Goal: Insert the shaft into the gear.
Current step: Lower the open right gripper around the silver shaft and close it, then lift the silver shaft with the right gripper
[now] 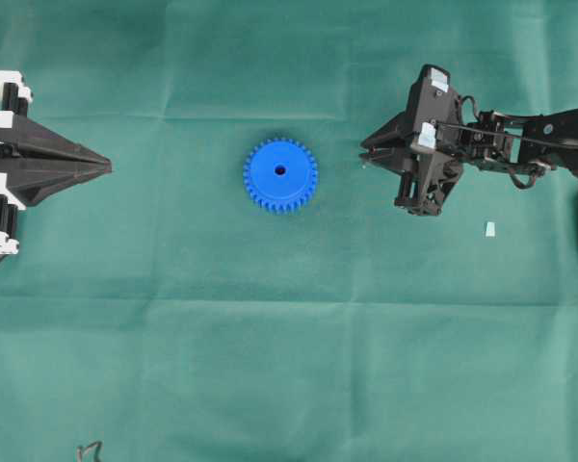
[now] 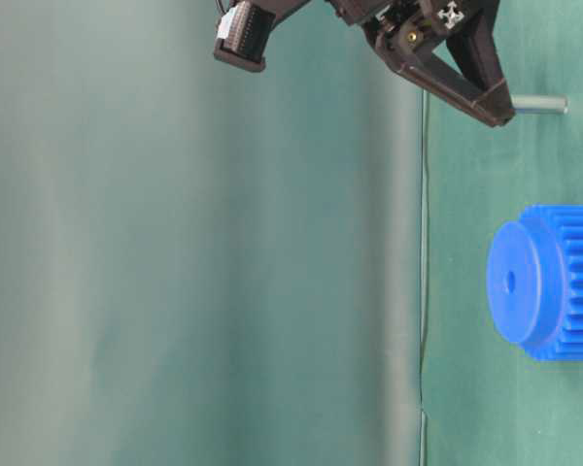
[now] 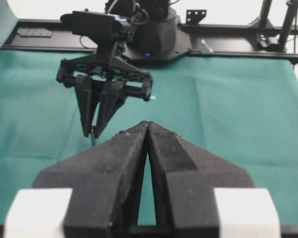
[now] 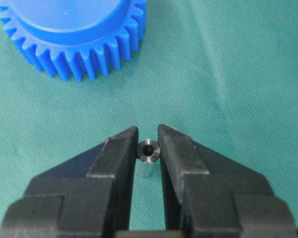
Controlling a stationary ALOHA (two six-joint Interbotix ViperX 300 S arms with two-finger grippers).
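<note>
Two jaws of the right gripper (image 4: pixel 148 141) pinch the pin (image 4: pixel 147 157) upright at their tips, at about three o'clock from the gear (image 1: pixel 280 174) on the green counter (image 1: pixel 270 366), while the left gripper (image 3: pixel 147 130) sits clenched and empty off at nine o'clock. The step in hand looks like the pickup, and the next move calls for carrying the pin over the gear's centre hole and lowering it straight. Whether the pin's foot has left the cloth is hard to tell, and from overhead the pin hides under the jaws.
</note>
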